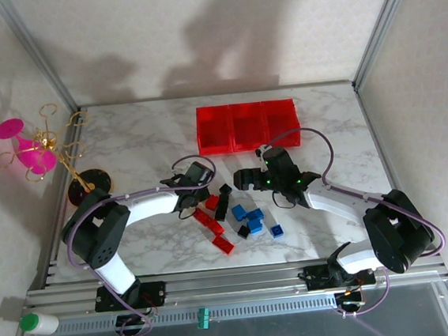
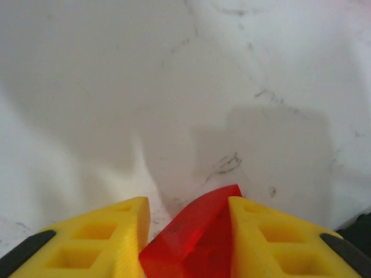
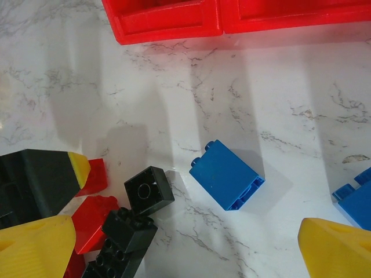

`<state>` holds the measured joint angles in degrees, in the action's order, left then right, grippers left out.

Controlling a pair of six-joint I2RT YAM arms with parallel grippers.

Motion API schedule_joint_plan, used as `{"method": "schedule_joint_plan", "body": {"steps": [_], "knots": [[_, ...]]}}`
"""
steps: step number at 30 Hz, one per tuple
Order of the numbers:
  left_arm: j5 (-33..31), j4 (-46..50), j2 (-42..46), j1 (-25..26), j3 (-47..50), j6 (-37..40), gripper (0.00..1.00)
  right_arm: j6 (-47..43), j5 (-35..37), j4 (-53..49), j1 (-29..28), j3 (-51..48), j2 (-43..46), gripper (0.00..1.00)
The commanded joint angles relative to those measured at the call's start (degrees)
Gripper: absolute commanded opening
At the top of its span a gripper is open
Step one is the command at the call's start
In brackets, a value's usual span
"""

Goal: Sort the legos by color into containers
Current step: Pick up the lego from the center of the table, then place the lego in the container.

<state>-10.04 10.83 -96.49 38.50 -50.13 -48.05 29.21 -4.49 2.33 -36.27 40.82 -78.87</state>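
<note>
A robot lab test cell. Pale panels [image 1: 195, 28] on aluminium posts [image 1: 38, 55] box in a marble-look table [image 1: 322, 119], and two arms [image 1: 144, 203] are bolted to an aluminium rail [image 1: 243, 281] at its near edge.

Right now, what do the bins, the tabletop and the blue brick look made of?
Bins: red plastic, glossy, perhaps translucent; moulded rims, bright even colour. Tabletop: marble-look, white with grey veins, satin; stone or laminate, cannot tell. Blue brick: hard moulded plastic, smooth, with crisp studs.

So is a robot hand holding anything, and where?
Yes: the left gripper pinches a red brick by its two opposite sides. The right gripper is open, holding nothing.
</note>
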Motion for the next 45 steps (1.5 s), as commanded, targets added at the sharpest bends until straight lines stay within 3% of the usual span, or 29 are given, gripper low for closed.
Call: {"method": "schedule_joint_plan", "body": {"steps": [1, 17, 24, 37, 45], "knots": [[-1.5, 1.3, 1.5, 0.3, -0.2, -0.1, 0.23, 0.0, 0.9, -0.4, -0.5, 1.0, 1.0, 0.99], [-3.7, 4.5, 5.2, 0.1, -5.0, 2.6, 0.19, 2.6, -1.3, 0.2, 1.1, 2.5, 2.6, 0.99], [-6.2, 5.2, 3.4, -2.2, -13.4, 6.6, 0.19, 4.1, -2.0, 2.6, 4.5, 3.6, 2.0, 0.99], [-8.8, -0.2, -14.6, -6.1, -36.8, 15.4, 0.19, 4.9, -0.3, 6.2, 9.2, 4.5, 1.3, 0.99], [-11.0, 2.1, -27.8, -6.7, -51.8, 20.4, 0.22, 3.7, 0.3, 6.2, 10.3, 3.7, 2.4, 0.99]]}}
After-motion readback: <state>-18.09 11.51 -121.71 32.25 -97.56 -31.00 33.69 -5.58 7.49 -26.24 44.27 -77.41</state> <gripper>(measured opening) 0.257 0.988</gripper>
